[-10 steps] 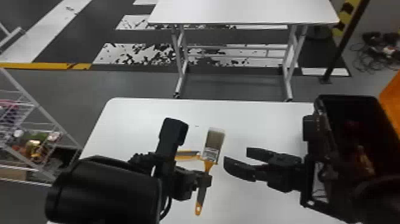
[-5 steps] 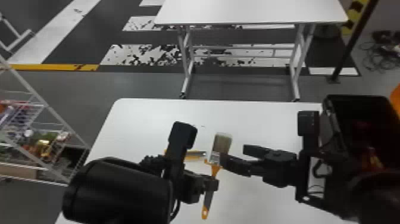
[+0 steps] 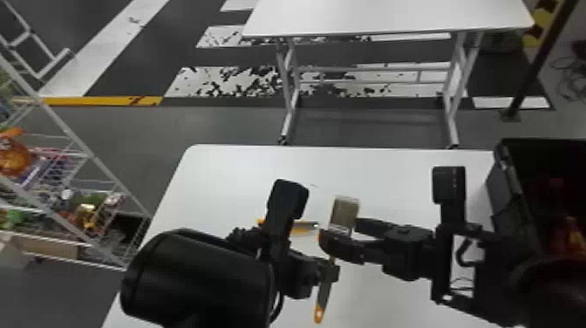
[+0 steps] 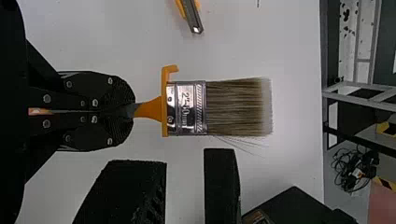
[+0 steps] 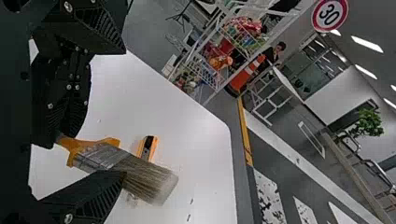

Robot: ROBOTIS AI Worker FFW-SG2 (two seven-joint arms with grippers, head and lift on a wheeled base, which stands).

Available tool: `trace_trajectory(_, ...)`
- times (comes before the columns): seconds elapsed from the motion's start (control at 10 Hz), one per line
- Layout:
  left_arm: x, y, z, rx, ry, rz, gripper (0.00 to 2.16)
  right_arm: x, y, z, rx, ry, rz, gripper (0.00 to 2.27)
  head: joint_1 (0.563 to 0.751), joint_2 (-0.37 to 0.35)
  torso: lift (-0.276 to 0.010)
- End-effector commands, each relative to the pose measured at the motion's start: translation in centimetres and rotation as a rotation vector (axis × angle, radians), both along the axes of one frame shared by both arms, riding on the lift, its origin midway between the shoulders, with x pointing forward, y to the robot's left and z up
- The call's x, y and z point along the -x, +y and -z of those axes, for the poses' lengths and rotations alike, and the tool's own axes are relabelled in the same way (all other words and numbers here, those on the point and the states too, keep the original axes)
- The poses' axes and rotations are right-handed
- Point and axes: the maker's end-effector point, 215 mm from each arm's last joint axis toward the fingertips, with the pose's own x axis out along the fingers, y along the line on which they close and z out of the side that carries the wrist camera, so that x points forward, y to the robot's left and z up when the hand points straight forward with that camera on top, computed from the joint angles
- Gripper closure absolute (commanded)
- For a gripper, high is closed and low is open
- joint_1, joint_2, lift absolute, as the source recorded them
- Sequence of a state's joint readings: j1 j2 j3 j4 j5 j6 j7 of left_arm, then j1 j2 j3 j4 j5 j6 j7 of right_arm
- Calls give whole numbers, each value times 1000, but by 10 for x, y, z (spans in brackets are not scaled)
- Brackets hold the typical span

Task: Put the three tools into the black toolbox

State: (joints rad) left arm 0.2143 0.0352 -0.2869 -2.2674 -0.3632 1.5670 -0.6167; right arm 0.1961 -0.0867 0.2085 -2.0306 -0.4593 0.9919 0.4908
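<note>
Orange-handled brush [image 4: 189, 108], pinched in the left gripper [image 4: 127, 111], bristles forward, right gripper [image 3: 340, 232] spread just beside it!

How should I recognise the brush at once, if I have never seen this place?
Start from the near white table. Above it, the left gripper holds the brush by its handle. Wide brown bristles and a shiny metal band set it apart from the orange cutter lying on the table.
</note>
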Motion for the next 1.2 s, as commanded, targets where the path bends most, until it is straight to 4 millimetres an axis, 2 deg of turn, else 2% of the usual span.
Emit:
trace_trajectory(0.0, 3, -1, 2, 3, 9, 1, 2061, -2, 5, -4, -12, -4, -2, 83, 695, 210, -51)
trace_trajectory(0.3, 7, -1, 7, 3, 24, 2, 2061, -6, 13, -10, -24, -10, -2, 83, 695, 223, -51)
trace_trajectory(0.7, 9, -9, 8, 5, 29, 18, 2061, 3, 34, -12, -40, -1, -27, 83, 695, 245, -51)
trace_trajectory(1.1, 7, -10, 7, 5, 23, 19, 2061, 2, 37, -10, -40, 4, -34, 76, 695, 256, -51)
